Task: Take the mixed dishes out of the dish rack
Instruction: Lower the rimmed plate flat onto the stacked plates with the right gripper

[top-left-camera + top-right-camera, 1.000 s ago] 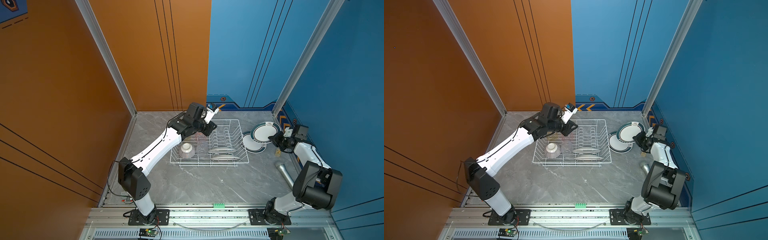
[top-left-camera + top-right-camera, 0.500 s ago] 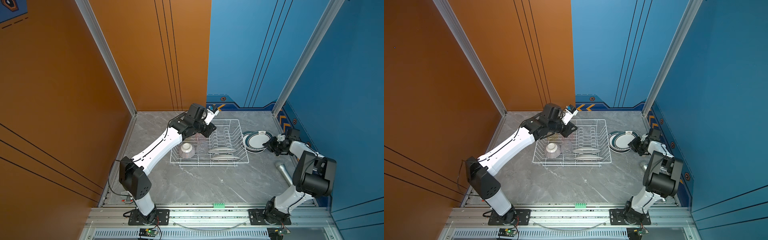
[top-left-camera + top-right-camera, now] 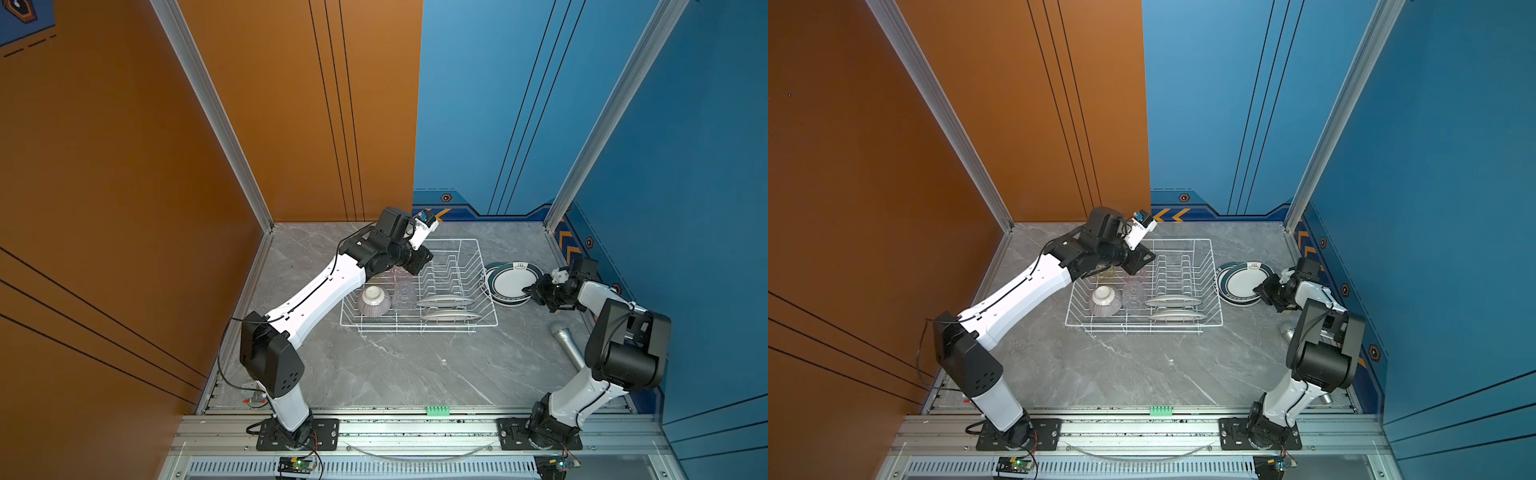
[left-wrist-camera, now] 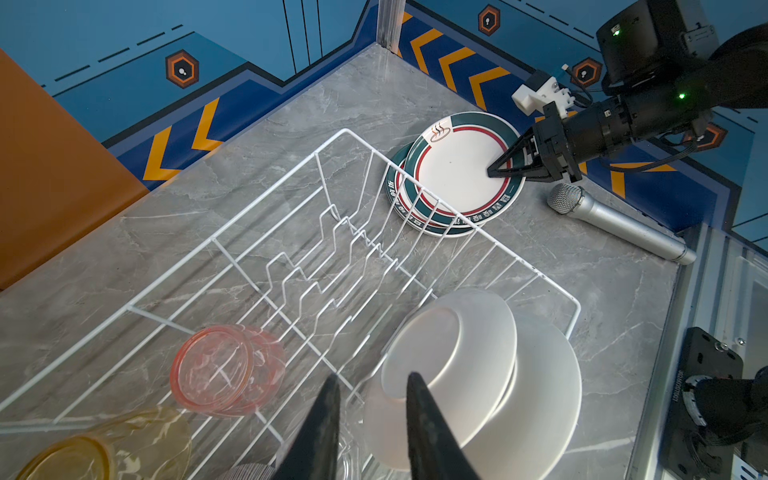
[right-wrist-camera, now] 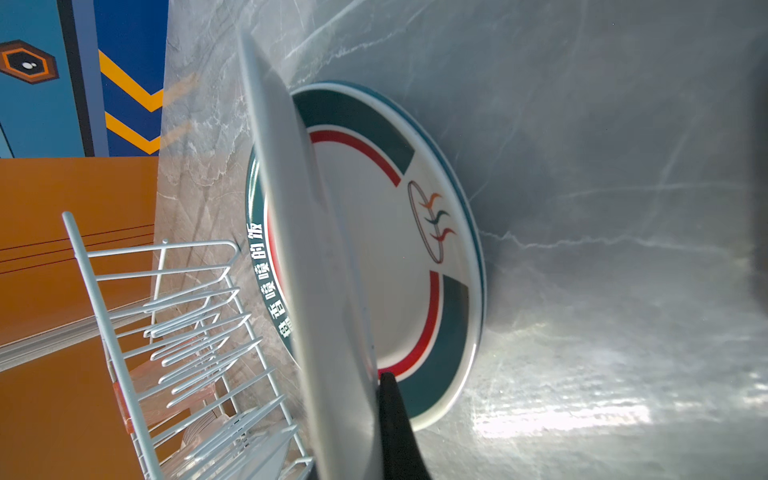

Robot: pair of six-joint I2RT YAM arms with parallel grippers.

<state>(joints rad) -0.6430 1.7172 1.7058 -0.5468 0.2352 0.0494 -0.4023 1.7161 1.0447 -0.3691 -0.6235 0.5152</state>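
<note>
You are looking down into a two-tone booth in both top views. The orange wall panels (image 3: 145, 166) fill the left and upper middle of the frame, scored with thin dark lines. The blue wall panels (image 3: 519, 104) take the upper right and the right edge. Slanted aluminium corner posts (image 3: 214, 112) run down to the floor's far corners. Along the foot of the blue walls you see a dark blue skirting band (image 4: 266, 95) with orange chevrons (image 5: 124, 80) and hexagon badges (image 4: 182, 70). The floor is a grey marble-patterned slab (image 3: 395, 365) with pale veins. In the right wrist view a bright glare (image 5: 561, 415) lies on it at lower right.
</note>
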